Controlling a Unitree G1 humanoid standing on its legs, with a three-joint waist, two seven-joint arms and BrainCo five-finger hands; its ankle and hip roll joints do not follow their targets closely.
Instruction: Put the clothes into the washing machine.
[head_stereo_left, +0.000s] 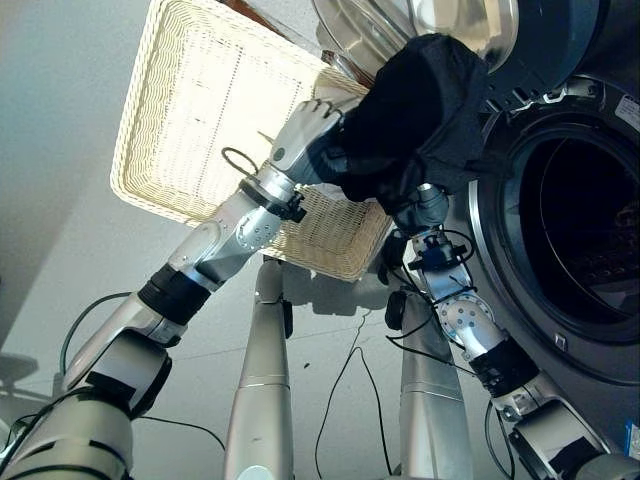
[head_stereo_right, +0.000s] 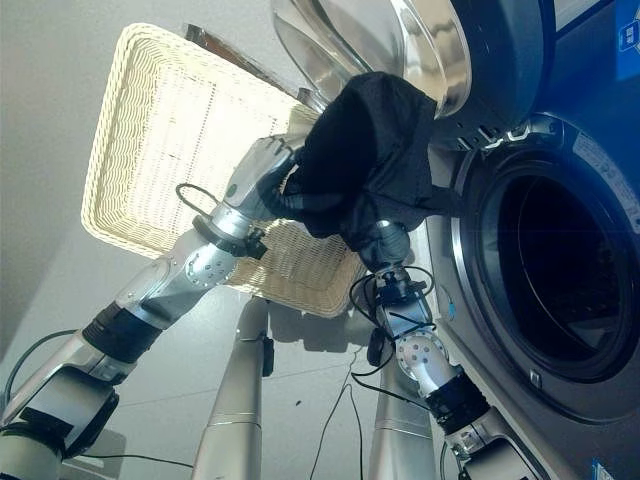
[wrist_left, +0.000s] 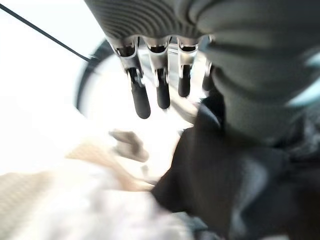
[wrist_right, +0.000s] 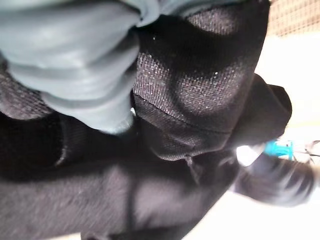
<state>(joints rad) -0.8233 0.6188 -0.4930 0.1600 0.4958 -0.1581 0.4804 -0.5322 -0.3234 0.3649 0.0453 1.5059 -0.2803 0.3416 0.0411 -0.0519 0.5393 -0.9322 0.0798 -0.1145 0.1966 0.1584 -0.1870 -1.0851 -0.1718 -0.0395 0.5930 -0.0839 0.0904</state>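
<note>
a black garment (head_stereo_left: 420, 120) is bunched up between both hands, just left of the washing machine (head_stereo_left: 560, 210) opening. the left hand (head_stereo_left: 305, 140) has its thumb against it; the right hand (head_stereo_left: 425, 205) is buried underneath, grip unclear. a wicker basket (head_stereo_left: 190, 110) lies behind to the left.

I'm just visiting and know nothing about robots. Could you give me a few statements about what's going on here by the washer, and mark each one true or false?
1. The round washing machine door stands open. True.
2. The black knitted garment already lies inside the dark drum. False: it is held up outside, in front of the opening.
3. The cream wicker laundry basket is piled with clothes. False: what shows of its inside looks bare.
4. The left hand touches the garment. True.
5. The right hand is under the garment. True.
</note>
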